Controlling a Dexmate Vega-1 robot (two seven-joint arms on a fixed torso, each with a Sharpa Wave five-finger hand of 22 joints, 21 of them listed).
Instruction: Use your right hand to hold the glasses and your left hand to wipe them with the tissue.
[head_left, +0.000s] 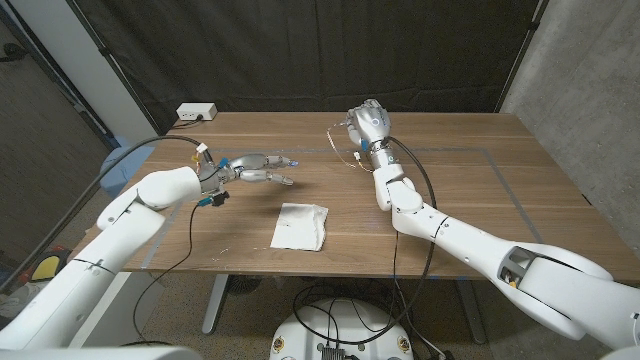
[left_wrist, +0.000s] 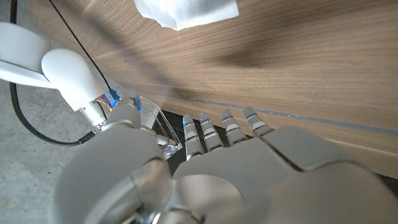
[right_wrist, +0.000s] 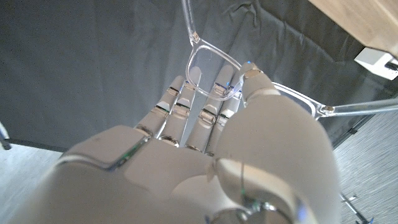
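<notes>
Glasses held aloft, tissue untouched.
The clear glasses are pinched by the right hand; the left hand is spread, empty, above the table, apart from the tissue.

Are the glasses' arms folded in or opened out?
Opened out: the glasses, pinched in the right hand, show both temples spread from the frame.

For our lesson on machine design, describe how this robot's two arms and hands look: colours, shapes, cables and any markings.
Both arms have smooth, rounded white shells joined by silver metal joints. A black cable runs along the right arm, and another loops beside the left arm. The left hand and right hand are silver-grey with jointed, segmented fingers. Small blue accents show at the left wrist and on the fingertips. No readable markings are visible.
</notes>
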